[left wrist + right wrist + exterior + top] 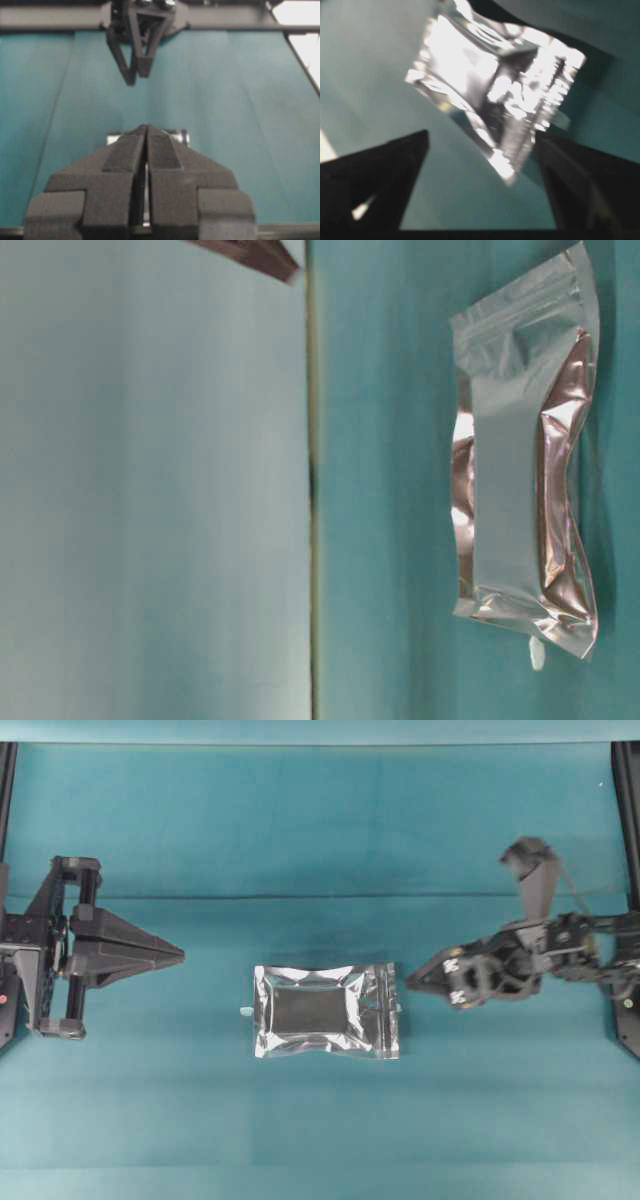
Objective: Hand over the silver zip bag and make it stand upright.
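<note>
One silver zip bag (326, 1010) lies flat between two grippers, untouched.

Both arms are made of black, matte parts. The left pincer (178, 956) has two long fingers that become narrow toward a point, like a wedge. In the left wrist view, its fingers (125, 152) carry dark grey pads with a rough, foam-like surface, and the blocks behind them are square and thick. Behind the fingers there is an open rectangular black frame with a rod across it, and a small red dot is visible at the far left edge. The right pincer (412, 982) is also black, with white markings on its body and thin dark cables running along the wrist. Its fingers (395, 165) look like plain dark triangles.
</note>
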Tool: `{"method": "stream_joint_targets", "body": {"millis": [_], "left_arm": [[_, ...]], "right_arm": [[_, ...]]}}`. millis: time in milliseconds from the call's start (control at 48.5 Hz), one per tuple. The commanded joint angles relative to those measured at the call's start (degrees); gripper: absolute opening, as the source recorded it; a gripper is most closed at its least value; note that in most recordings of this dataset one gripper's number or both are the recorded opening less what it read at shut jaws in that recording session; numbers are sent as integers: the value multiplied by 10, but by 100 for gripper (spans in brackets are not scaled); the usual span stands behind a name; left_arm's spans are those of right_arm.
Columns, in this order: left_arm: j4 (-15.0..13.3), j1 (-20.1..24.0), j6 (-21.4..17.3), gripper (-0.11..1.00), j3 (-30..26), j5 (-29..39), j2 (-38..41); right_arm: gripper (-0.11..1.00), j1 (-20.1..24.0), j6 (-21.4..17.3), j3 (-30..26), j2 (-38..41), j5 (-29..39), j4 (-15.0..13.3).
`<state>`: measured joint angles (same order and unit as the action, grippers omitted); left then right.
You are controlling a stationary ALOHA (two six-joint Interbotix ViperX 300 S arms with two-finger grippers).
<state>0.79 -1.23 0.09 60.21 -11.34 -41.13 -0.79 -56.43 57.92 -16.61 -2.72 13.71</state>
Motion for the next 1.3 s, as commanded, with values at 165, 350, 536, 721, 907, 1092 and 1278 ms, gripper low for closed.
{"method": "stream_joint_targets", "body": {"millis": [165,350,536,721,907,1092,1278], "left_arm": [[2,-1,2,7,-5,5,1],[2,-1,2,7,-5,6,1],[2,-1,2,7,-3,7,0],[2,-2,3,7,-2,8,0],[2,-3,3,7,-1,8,1],[2,-4,3,7,1,8,-1],[2,-7,3,7,2,8,-3]], "right_arm": [[99,5,-10,-16,78,-28,3],[99,11,-32,-24,129,-61,3],[99,30,-53,-33,165,-93,3],[99,33,-64,-58,197,-107,3],[99,33,-64,-79,219,-113,3],[99,34,-64,-94,236,-123,3],[99,35,-64,-92,237,-123,3]]}}
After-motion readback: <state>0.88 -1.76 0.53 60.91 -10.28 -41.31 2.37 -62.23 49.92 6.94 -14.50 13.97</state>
